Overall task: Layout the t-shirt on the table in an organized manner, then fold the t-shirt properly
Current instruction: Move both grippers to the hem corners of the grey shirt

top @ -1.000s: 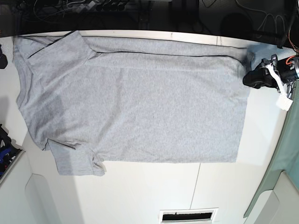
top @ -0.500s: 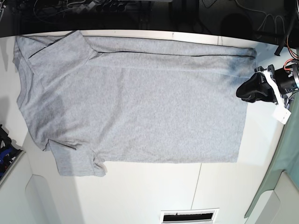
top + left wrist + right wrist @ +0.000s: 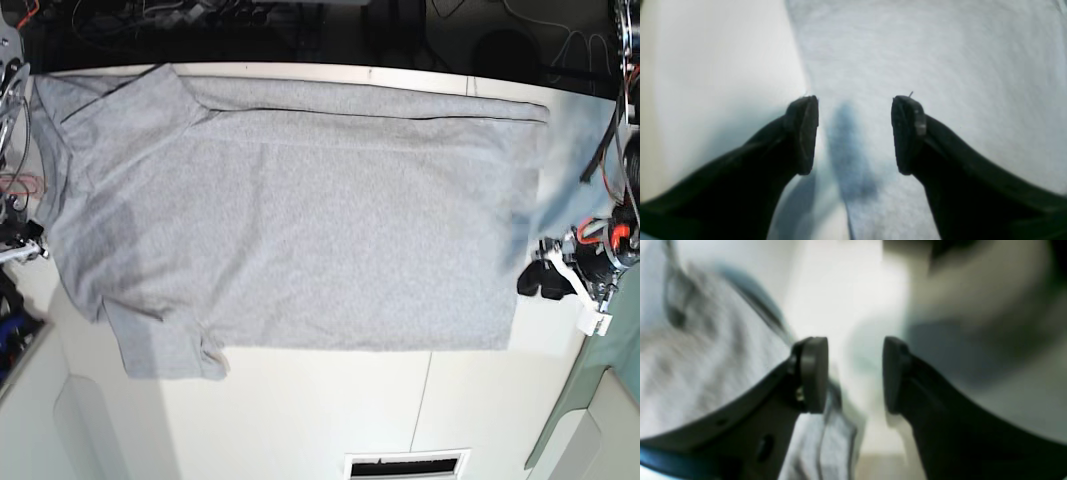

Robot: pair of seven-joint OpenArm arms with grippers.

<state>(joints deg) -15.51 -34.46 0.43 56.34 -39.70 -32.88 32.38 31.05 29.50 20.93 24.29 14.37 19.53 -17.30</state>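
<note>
The light grey t-shirt lies spread flat on the white table, plain side up, with its sleeves at the left and its hem at the right. My left gripper hovers at the lower right hem. In the left wrist view the left gripper stands open over the t-shirt, with nothing between its fingers and bare table at the left. My right gripper is open and empty in a blurred view, the t-shirt to its left. Only part of the right arm shows.
A thin dark seam runs across the front of the table, and a vent slot sits at the near edge. A pale green cloth hangs at the right. Dark cables lie behind the far edge.
My left gripper has opened partway and moved from the shirt's far right corner down along the hem toward the near side. The corner now lies flat. The right arm has come into view at the left.
</note>
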